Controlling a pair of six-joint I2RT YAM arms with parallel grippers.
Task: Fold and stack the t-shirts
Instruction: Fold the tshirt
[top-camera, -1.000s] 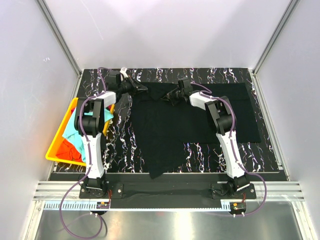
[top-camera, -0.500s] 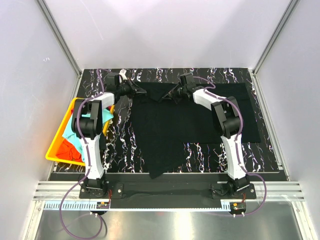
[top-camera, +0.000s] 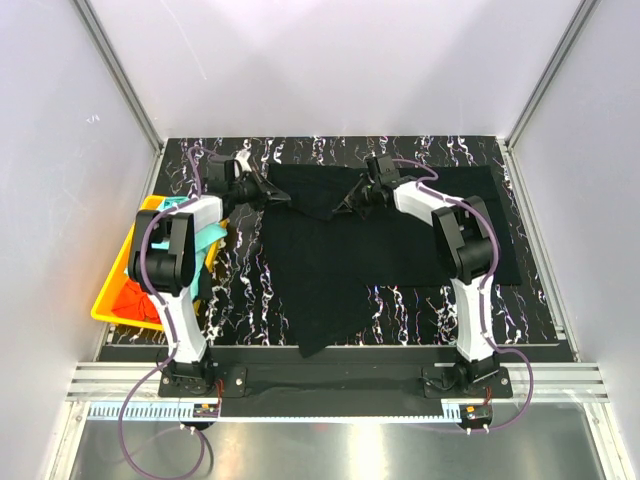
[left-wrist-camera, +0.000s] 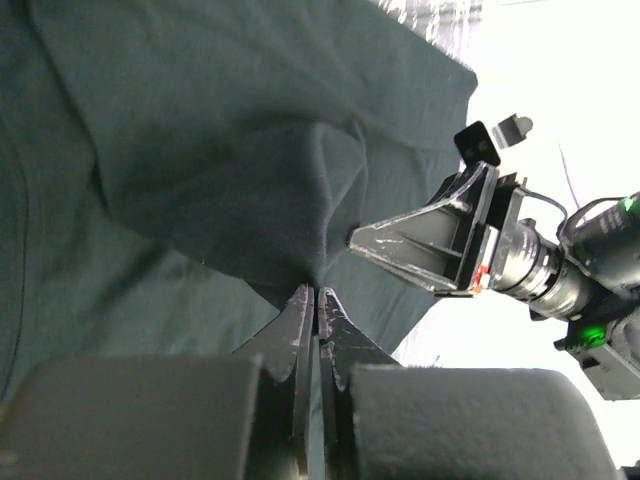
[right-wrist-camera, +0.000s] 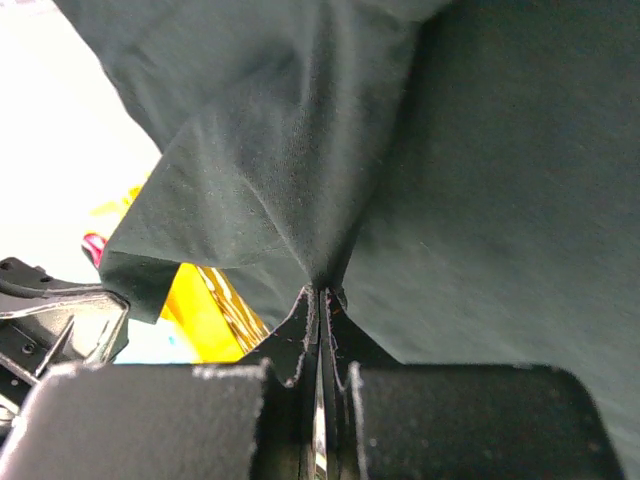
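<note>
A large black t-shirt (top-camera: 370, 250) lies spread on the marbled table. My left gripper (top-camera: 272, 192) is shut on a pinch of its far left edge and lifts the cloth; in the left wrist view (left-wrist-camera: 316, 290) the cloth bunches at the closed tips. My right gripper (top-camera: 348, 205) is shut on a fold of the same shirt near the far middle, and in the right wrist view (right-wrist-camera: 322, 290) the cloth gathers at the tips. A turquoise shirt (top-camera: 200, 235) and an orange-red shirt (top-camera: 135, 298) lie in the yellow bin.
The yellow plastic bin (top-camera: 112, 290) stands at the table's left edge beside the left arm. White walls with metal posts enclose the table on three sides. Bare marbled table (top-camera: 540, 300) shows to the right of the shirt.
Both grippers have drawn the shirt's far edge toward the near side. The lifted cloth between them has shifted with them.
</note>
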